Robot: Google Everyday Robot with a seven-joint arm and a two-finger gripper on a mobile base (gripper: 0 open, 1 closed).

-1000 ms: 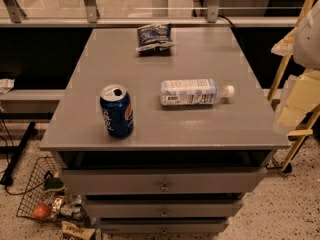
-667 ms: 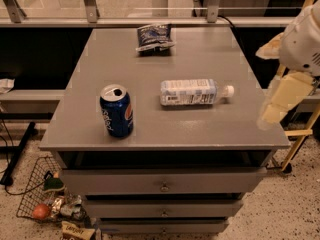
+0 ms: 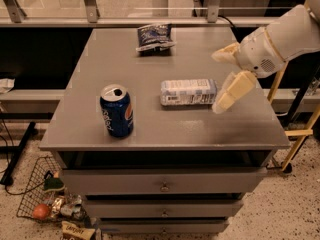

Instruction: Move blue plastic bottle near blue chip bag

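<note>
Camera view: gripper (image 3: 223, 74) brought in from the right edge vs approx 1 s ago, fingers apart, now at cap end of blue plastic bottle (image 3: 188, 92); bottle unmoved, lying mid table (image 3: 165, 129), well apart from blue chip bag (image 3: 155, 36) at rear; grasp judged pending.

Little legible print: a soda logo and a barcode.

The dark blue soda can (image 3: 116, 115), left of centre in the frame, carries white lettering running down its side beside a round red, white and blue emblem; the word looks like "pepsi". The blue plastic bottle (image 3: 188, 92), lying at centre, shows a barcode at the lower left of its pale label, the rest of the print too small to read. The white print on the blue chip bag (image 3: 155, 37), upper centre, cannot be read. The gripper (image 3: 223, 76), centre right at the bottle's right end with its fingers spread, bears no marking.
</note>
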